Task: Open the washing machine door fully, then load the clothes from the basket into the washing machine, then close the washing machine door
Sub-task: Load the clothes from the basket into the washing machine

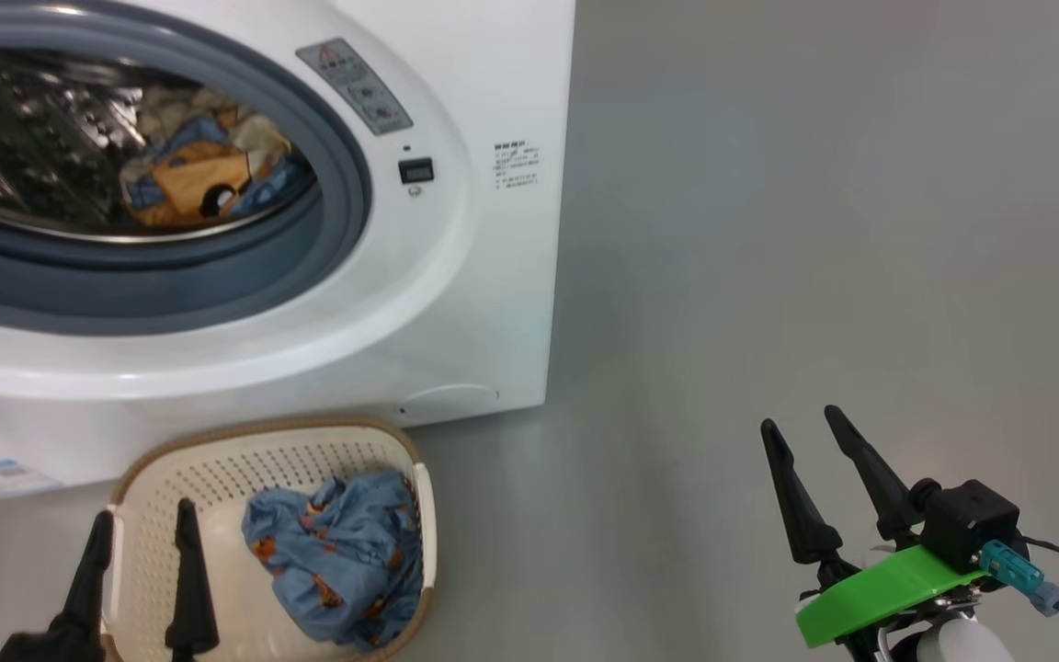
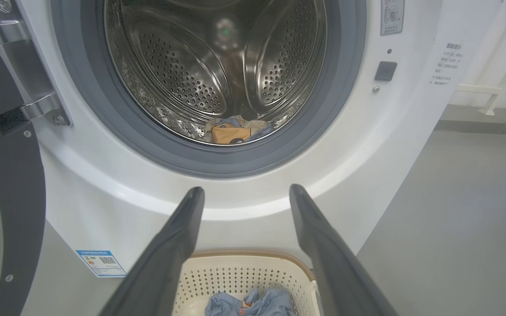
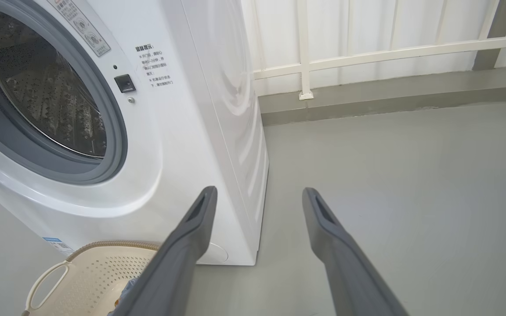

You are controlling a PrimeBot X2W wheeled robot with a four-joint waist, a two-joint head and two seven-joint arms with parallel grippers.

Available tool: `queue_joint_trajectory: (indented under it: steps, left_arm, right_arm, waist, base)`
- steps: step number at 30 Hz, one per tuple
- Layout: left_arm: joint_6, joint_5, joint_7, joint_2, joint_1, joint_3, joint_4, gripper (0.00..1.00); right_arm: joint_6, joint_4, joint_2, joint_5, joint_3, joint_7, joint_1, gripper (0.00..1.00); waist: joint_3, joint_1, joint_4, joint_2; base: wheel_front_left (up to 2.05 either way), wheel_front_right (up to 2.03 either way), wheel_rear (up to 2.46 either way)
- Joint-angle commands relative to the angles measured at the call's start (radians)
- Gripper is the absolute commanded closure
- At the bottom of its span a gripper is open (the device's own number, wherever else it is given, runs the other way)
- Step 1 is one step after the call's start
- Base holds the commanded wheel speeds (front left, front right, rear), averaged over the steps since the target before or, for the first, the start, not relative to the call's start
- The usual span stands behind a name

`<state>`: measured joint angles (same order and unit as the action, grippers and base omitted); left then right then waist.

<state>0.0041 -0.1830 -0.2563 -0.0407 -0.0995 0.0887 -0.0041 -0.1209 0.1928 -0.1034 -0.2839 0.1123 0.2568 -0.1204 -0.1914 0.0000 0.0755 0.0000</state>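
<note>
The washing machine (image 1: 456,303) stands at the upper left, its round opening uncovered. The washing machine door (image 2: 11,197) is swung out at the left of the left wrist view. Some of the clothes (image 1: 199,175), cream and orange with blue, lie low in the steel drum (image 2: 218,66). The basket (image 1: 309,428) sits on the floor right in front of the machine and holds one light blue garment (image 1: 336,552) with orange prints. My left gripper (image 1: 145,510) is open above the basket's left side, holding nothing. My right gripper (image 1: 801,418) is open over bare floor to the right, also holding nothing.
Grey floor (image 1: 814,230) stretches to the right of the machine. A white railing (image 3: 367,55) and a low kerb run along the back wall in the right wrist view. A blue label sticker (image 2: 101,262) is low on the machine's front.
</note>
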Motion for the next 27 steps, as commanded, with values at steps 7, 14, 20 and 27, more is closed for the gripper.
queue_joint_trajectory:
  steps: [7, 14, 20, 27]
  left_arm:
    - [-0.006, -0.014, -0.006, -0.009, 0.134, -0.005, 0.035, 0.0]
    - [-0.033, -0.018, -0.006, -0.009, 0.277, -0.01, 0.114, 0.0]
    - [-0.05, -0.014, -0.006, -0.009, 0.396, 0.009, 0.202, 0.0]
    - [-0.086, -0.006, -0.006, -0.026, 0.491, 0.036, 0.364, 0.0]
  right_arm:
    - [-0.01, -0.036, 0.006, 0.005, 0.027, 0.005, -0.053, 0.0]
    - [-0.01, -0.054, 0.008, 0.011, 0.031, 0.005, -0.101, 0.0]
    - [-0.01, -0.07, 0.014, 0.016, 0.036, 0.005, -0.146, 0.0]
    - [-0.01, -0.074, 0.024, 0.015, 0.048, 0.005, -0.179, 0.0]
  waist:
    - [-0.163, 0.0, -0.021, 0.0]
    - [-0.327, 0.0, -0.031, 0.0]
    - [-0.434, 0.0, -0.03, 0.0]
    - [-0.513, 0.0, -0.003, 0.0]
  base:
    - [0.0, 0.0, 0.0]
    - [0.0, 0.0, 0.0]
    - [0.0, 0.0, 0.0]
    - [0.0, 0.0, 0.0]
